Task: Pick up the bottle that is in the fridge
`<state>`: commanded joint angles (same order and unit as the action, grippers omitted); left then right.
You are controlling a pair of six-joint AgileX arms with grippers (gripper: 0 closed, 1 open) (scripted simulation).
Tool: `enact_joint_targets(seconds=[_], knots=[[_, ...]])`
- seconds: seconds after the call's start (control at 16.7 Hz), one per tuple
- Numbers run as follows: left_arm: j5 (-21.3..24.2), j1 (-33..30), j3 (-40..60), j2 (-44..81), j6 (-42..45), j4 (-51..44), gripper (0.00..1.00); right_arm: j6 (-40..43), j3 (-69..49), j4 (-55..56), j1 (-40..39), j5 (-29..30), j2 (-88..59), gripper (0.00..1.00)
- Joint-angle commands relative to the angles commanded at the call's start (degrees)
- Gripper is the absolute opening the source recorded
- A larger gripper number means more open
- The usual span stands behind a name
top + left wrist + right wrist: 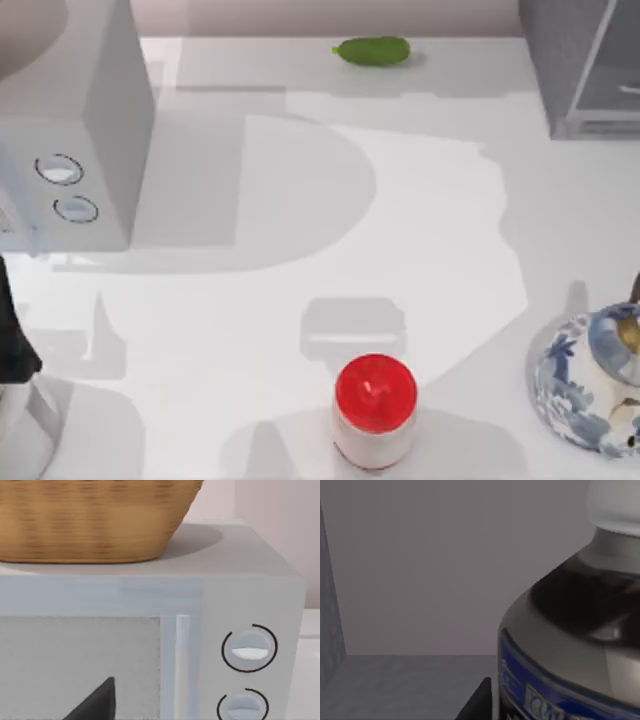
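Observation:
The bottle (pixel 580 630) looms close in the right wrist view, with a dark glossy body, a blue label band and a pale cap. It stands on the grey floor inside the fridge (pixel 420 570), before its plain back wall. A dark part of my right gripper (pixel 479 702) sits right beside the bottle's lower left side. The fridge (pixel 580 70) is the grey cabinet with a glassy panel at the table's far right corner. My left arm (pixel 12 340) is parked at the near left, and its gripper (pixel 95 702) faces the microwave door.
A pale grey microwave (pixel 90 130) with two round dials stands at the left, with a wicker basket (pixel 90 520) on top. A green cucumber (pixel 373 50) lies at the far edge. A red-capped white jar (pixel 375 410) and a blue-white teapot (pixel 590 380) stand near the front.

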<state>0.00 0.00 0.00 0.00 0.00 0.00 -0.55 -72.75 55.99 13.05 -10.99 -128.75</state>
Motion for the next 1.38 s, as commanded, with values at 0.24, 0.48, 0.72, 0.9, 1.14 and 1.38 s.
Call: enact_joint_targets(seconds=[0.24,0.48,0.72,0.9,1.14,1.38], knots=[[0.00,0.00,0.00,0.00,0.00,0.00,1.00,-0.08,0.04,0.00,0.18,-0.02,0.09,0.00],[0.00,0.00,0.00,0.00,0.00,0.00,1.00,-0.17,-0.75,-3.55,0.21,0.01,2.63,0.00],[0.00,0.00,0.00,0.00,0.00,0.00,1.00,-0.13,-2.10,-8.15,0.20,-0.04,5.85,0.00],[0.00,0.00,0.00,0.00,0.00,0.00,1.00,-0.14,-2.58,-9.23,0.19,-0.12,6.72,0.00],[0.00,0.00,0.00,0.00,0.00,0.00,1.00,-0.13,-1.48,-8.81,0.29,-0.27,7.14,0.00],[0.00,0.00,0.00,0.00,0.00,0.00,1.00,0.14,6.85,-6.01,1.34,-1.32,12.52,0.00]])
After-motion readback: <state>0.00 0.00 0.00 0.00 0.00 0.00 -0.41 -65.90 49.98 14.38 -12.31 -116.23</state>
